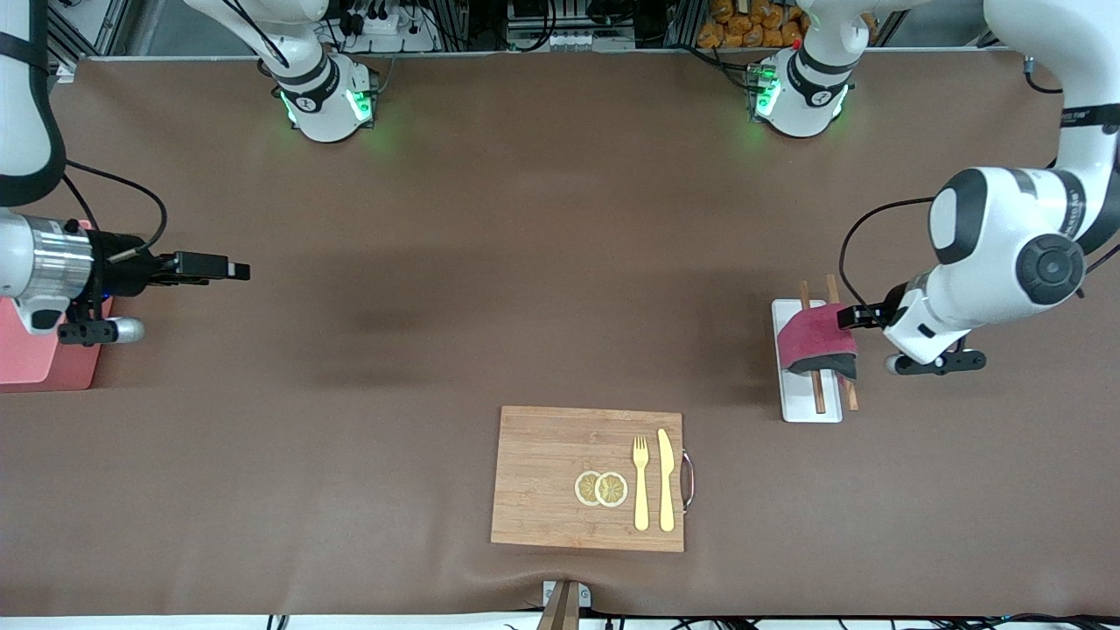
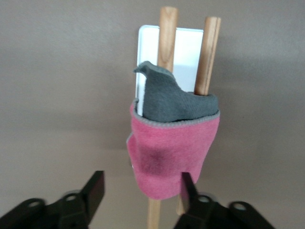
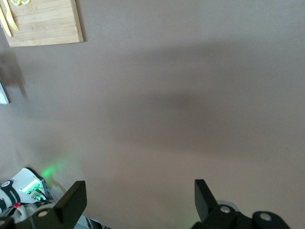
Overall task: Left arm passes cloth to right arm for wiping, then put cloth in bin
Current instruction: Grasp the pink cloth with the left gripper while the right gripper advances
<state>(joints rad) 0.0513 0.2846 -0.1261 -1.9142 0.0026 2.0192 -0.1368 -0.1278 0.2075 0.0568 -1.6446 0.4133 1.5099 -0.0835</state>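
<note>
Brown tabletop (image 1: pixel 525 289): flat white narrow tray (image 1: pixel 801 404) mid-right of front frame, two wooden sticks (image 1: pixel 819 395) across it. Small crimson-pink cloth, grey underside (image 1: pixel 814 343), draped over sticks; soft, light, crumples, likely best pinched at hanging pink edge. Left hand (image 1: pixel 847 318) above cloth edge, fingers (image 2: pixel 93 192) spread, not yet pinching. Right hand (image 1: pixel 238 270) moves spread, upper left, beside pink plastic bin (image 1: pixel 35 363).
</note>
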